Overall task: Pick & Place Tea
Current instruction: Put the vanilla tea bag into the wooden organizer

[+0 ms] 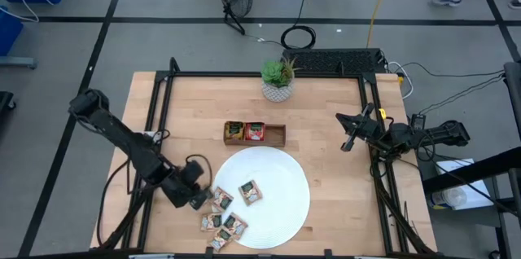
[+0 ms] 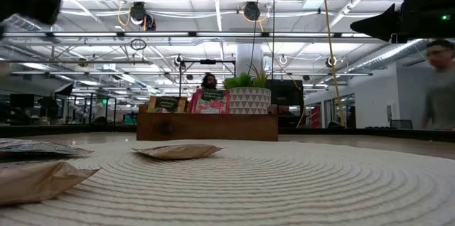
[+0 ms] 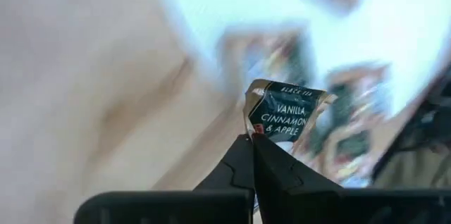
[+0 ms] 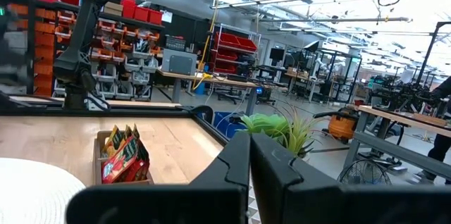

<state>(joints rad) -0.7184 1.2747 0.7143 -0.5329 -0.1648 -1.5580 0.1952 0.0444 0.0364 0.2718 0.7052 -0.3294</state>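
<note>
My left gripper (image 1: pixel 197 200) is at the left rim of the white plate (image 1: pixel 285 210), shut on a dark green-printed tea sachet (image 3: pixel 285 115). Loose tan and green sachets lie flat nearby: one on the plate (image 1: pixel 250 191), two at its rim (image 1: pixel 221 200), others on the table (image 1: pixel 224 226). The wooden tray (image 1: pixel 277 134) holds upright tan sachets (image 1: pixel 234 131) and red sachets (image 1: pixel 256 132). My right gripper (image 1: pixel 348 137) waits at the table's right side, shut and empty. My left gripper pinches the sachet by one lower corner (image 3: pixel 255 132) between its two fingertips. The rest of the sachet sticks out beyond the fingertips with its printed face to the wrist camera. It is lifted clear of the table and plate.
A potted plant (image 1: pixel 278 78) stands behind the tray at the far edge. A black frame (image 1: pixel 163 112) runs along the table's left, far and right sides. A person (image 2: pixel 442 84) shows in the room beyond the table.
</note>
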